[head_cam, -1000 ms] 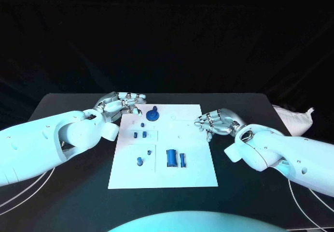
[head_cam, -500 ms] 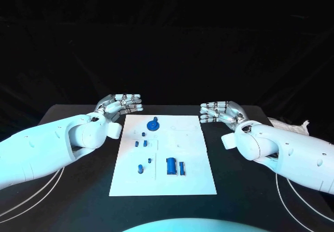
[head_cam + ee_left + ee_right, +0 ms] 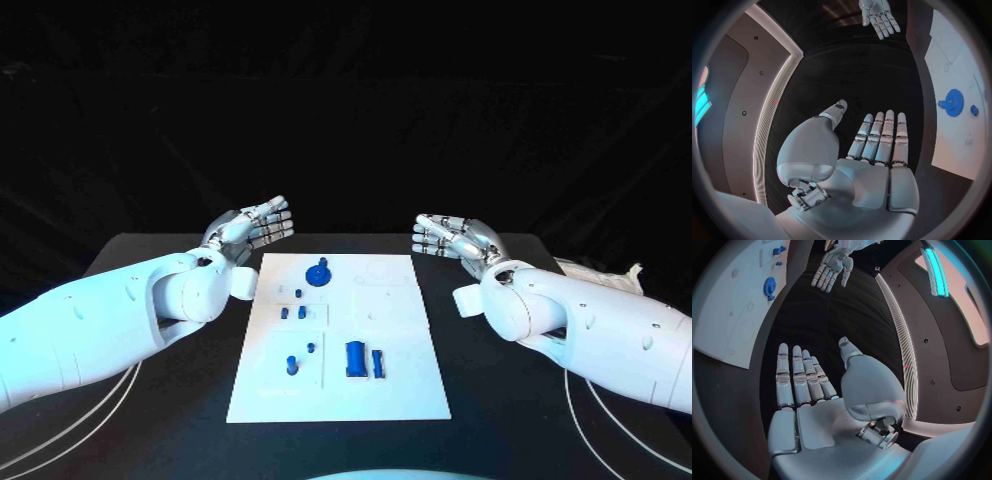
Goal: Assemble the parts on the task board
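So the task board (image 3: 387, 345) is sitting flat in the middle of the black table (image 3: 577, 420), and all the blue parts are lying or standing on it: a gear (image 3: 317, 271) near the far end, a few tiny pegs (image 3: 293, 312) around the middle, and a fat cylinder (image 3: 355, 358) with a thinner pin (image 3: 378, 363) right beside it toward the near end. Nothing is being held right now, so I'm guessing we're looking at the very start of a step or a pause between steps, with the picking still to do. The left hand (image 3: 254, 227) is hovering off the far left corner of the board, fingers stretched out flat and apart, palm empty, which the left wrist view (image 3: 873, 150) is showing pretty clearly. The right hand (image 3: 450, 237) is doing the same off the far right corner, fingers extended and holding nothing. Next move is probably both hands opening further and staying off the board, and those little pegs are looking fiddly to pinch. There's plenty of open table on both sides, if only a narrow strip beyond the far edge, though the cylinder and pin are sitting close enough together that grabbing one might nudge the other.
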Tool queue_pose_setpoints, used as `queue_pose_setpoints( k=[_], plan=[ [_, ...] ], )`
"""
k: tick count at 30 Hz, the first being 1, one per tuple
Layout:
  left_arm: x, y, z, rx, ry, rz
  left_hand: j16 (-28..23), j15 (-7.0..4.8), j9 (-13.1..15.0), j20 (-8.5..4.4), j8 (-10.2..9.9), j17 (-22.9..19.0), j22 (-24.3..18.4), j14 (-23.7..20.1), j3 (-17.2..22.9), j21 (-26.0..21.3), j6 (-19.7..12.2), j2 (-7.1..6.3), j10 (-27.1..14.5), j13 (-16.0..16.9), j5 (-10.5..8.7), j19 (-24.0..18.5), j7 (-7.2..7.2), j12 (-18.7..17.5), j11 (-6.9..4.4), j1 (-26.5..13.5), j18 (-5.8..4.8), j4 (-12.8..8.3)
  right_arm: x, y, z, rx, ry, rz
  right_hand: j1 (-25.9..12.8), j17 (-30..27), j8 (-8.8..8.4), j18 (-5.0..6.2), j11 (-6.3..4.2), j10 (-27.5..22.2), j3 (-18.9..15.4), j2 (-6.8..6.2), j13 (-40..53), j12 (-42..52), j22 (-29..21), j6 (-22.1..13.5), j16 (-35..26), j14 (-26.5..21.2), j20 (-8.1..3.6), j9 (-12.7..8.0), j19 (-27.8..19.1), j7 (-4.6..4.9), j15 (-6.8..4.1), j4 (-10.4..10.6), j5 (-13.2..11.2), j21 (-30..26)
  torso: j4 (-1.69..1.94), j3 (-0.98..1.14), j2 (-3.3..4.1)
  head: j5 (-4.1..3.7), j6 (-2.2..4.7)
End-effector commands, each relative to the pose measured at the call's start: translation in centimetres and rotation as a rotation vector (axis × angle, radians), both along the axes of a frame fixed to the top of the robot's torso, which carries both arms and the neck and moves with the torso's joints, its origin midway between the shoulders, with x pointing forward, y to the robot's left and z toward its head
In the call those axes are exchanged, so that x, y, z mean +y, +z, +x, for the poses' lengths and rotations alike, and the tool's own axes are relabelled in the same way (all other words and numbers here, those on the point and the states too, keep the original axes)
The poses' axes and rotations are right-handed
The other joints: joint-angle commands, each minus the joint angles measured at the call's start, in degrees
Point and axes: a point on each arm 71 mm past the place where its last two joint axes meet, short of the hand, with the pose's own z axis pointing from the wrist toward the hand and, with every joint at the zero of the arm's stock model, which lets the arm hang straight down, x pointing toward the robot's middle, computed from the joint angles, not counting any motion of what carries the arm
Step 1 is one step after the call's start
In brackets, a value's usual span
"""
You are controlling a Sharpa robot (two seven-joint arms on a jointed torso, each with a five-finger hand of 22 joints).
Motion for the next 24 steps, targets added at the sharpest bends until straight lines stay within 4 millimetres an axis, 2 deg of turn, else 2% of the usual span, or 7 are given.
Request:
queue_pose_setpoints(
  k=[1, 2, 10, 11, 13, 14, 24],
  plan=[
    [-0.7, 0.1, -0.5, -0.029, 0.048, 0.027, -2.2, -1.98, -1.1, -3.55, -1.1, -2.8, -6.1, -13.5, -5.7, -1.1, -13.6, 1.49, -14.2, -1.0, -5.57, -11.0, -2.48, -1.3, -2.29, -18.4, -2.65, 0.0, 0.8, 0.8, -0.3, -0.03, -0.065, 0.038, -19.2, -2.5, -1.07, -2.51, -5.83, -15.0, -5.6, -0.18, -1.3, -1.1, -1.3, -12.8, -1.2, -15.6, -2.83, -2.4, -14.9, -2.53, -2.07, -1.6, -2.1, -4.1, 0.39, 0.75, -0.19, 0.14, 2.18],
    [-1.0, 0.1, -0.7, -0.033, 0.057, 0.033, -2.5, -5.99, -1.1, -3.87, -1.1, -2.8, -6.7, -14.7, -6.2, -1.1, -14.8, 1.49, -15.4, -1.0, -5.57, -11.9, -2.68, -1.3, -2.49, -19.9, -2.65, 0.0, 1.1, 1.0, -0.4, -0.034, -0.077, 0.045, -20.8, -2.7, -1.07, -2.91, -5.83, -16.3, -5.6, -0.18, -1.3, -1.1, -1.3, -13.8, -1.2, -16.9, -3.07, -2.6, -16.2, -2.74, -2.07, -1.6, -2.3, -4.1, 0.5, 0.96, -0.24, 0.18, 2.84],
    [-3.4, 0.2, -3.0, -0.081, 0.151, 0.088, -6.8, -5.99, -1.1, -5.72, -1.1, -2.8, -9.9, -21.8, -9.2, -1.1, -21.9, 1.49, -22.9, -1.0, -5.57, -17.7, -7.54, -1.3, -6.96, -29.5, -3.86, 0.0, 3.4, 2.3, -1.9, -0.052, -0.17, 0.082, -30.9, -7.7, -1.07, -3.75, -5.83, -24.2, -5.6, -0.18, -1.3, -1.1, -1.3, -20.6, -1.2, -25.2, -4.56, -7.3, -24.1, -7.75, -2.07, -1.6, -6.4, -4.1, 1.19, 2.32, -0.58, 0.47, 7.2],
    [-3.6, 0.2, -3.2, -0.087, 0.16, 0.094, -6.8, -5.99, -1.1, -5.86, -1.1, -2.8, -10.1, -22.3, -9.4, -1.1, -22.4, 1.49, -23.4, -1.0, -5.57, -18.1, -7.54, -1.3, -6.96, -30.2, -3.86, 0.0, 3.6, 2.4, -2.0, -0.052, -0.177, 0.084, -31.7, -7.7, -1.07, -3.75, -5.83, -24.8, -5.6, -0.18, -1.3, -1.1, -1.3, -21.1, -1.2, -25.8, -8.65, -7.3, -24.7, -7.75, -2.07, -1.6, -6.4, -4.1, 1.24, 2.42, -0.6, 0.49, 7.5],
    [-4.1, 0.3, -3.7, -0.097, 0.178, 0.105, -6.8, -5.99, -1.1, -6.25, -1.1, -2.8, -10.8, -23.8, -10.0, -1.1, -24.0, 1.49, -25.0, -1.0, -5.57, -19.3, -7.54, -1.3, -6.96, -32.2, -3.86, 0.0, 3.9, 2.5, -2.2, -0.052, -0.189, 0.086, -33.7, -7.7, -1.07, -8.37, -5.83, -26.5, -5.6, -0.18, -1.3, -1.1, -1.3, -22.4, -1.2, -27.4, -8.65, -7.3, -26.2, -7.75, -2.07, -1.6, -6.4, -4.1, 1.31, 2.55, -0.64, 0.52, 7.93],
    [-4.3, 0.4, -4.0, -0.103, 0.189, 0.112, -6.8, -5.99, -1.1, -6.56, -1.1, -2.8, -11.3, -24.9, -10.5, -1.1, -25.1, 1.49, -26.1, -1.0, -5.57, -20.2, -7.54, -1.3, -6.96, -33.7, -8.24, 0.0, 4.0, 2.6, -2.4, -0.052, -0.196, 0.086, -35.3, -7.7, -1.07, -8.37, -5.83, -27.7, -5.6, -0.18, -1.3, -1.1, -1.3, -23.5, -1.2, -28.7, -8.65, -7.3, -27.5, -7.75, -2.07, -1.6, -6.4, -4.1, 1.34, 2.6, -0.65, 0.53, 8.1],
    [-5.0, 0.5, -4.8, -0.121, 0.217, 0.13, -6.8, -5.99, -1.1, -10.82, -1.1, -2.8, -13.8, -30.3, -12.8, -1.1, -30.6, 1.49, -31.9, -1.0, -5.57, -24.5, -7.54, -1.3, -6.96, -41.1, -8.24, 0.0, 4.2, 2.7, -2.5, -0.052, -0.202, 0.087, -43.0, -7.7, -1.07, -8.37, -5.83, -33.7, -5.6, -0.18, -1.3, -1.1, -1.3, -28.7, -1.2, -35.0, -8.65, -7.3, -33.5, -7.75, -2.07, -1.6, -6.4, -4.1, 1.35, 2.62, -0.65, 0.53, 8.15]
  ],
)
